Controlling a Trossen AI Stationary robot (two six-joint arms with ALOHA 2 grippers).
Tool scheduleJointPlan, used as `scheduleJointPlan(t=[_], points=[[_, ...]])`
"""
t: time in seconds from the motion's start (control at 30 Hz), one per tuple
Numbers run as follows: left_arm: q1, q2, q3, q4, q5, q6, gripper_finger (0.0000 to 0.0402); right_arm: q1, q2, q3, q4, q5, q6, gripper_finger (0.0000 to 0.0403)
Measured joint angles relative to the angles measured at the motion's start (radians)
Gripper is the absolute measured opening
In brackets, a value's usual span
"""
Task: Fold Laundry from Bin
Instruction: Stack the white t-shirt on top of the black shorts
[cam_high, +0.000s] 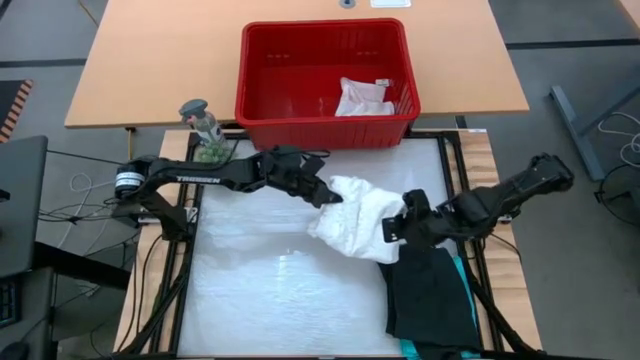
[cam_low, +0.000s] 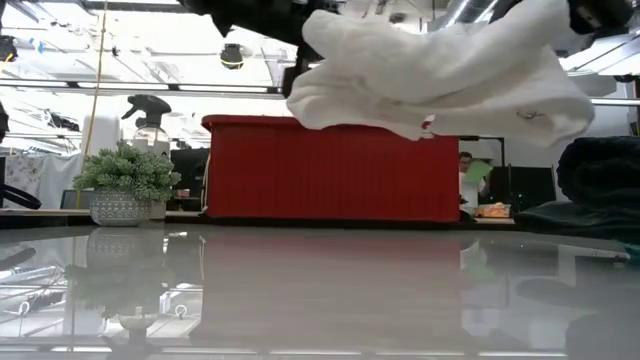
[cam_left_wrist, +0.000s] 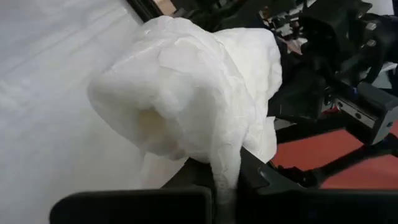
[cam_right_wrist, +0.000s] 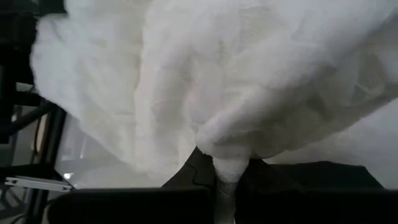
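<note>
I am holding the white lacy top (cam_high: 358, 217) bunched between my two grippers, the left gripper (cam_high: 328, 196) pinching one edge and the right gripper (cam_high: 392, 228) pinching the other, so it is hanging clear of the surface (cam_high: 270, 290) for spreading. The low view is showing that gap beneath it. The high view is showing the small white cloth (cam_high: 363, 98) waiting in the bin (cam_high: 325, 127) and the black garment (cam_high: 432, 292) lying near my right arm.

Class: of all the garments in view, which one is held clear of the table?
The large white garment, pinched by the left gripper and right gripper. The black garment lies flat; the small white cloth sits in the red bin.
</note>
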Motion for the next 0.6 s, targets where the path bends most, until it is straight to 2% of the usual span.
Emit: scheduleJointPlan(t=[0.27,0.47,0.6], points=[[-0.027,0.114,0.156,-0.01,0.065,0.0,0.0,0.105,0.019,0.096,-0.119,0.042,0.07,0.0043],[-0.046,0.19,0.279,-0.012,0.095,-0.012,0.0,0.205,0.017,0.199,-0.283,0.106,0.192,0.0043],[-0.065,0.232,0.34,-0.014,0.111,-0.014,0.0,0.292,0.021,0.204,-0.33,0.11,0.3,0.0043]])
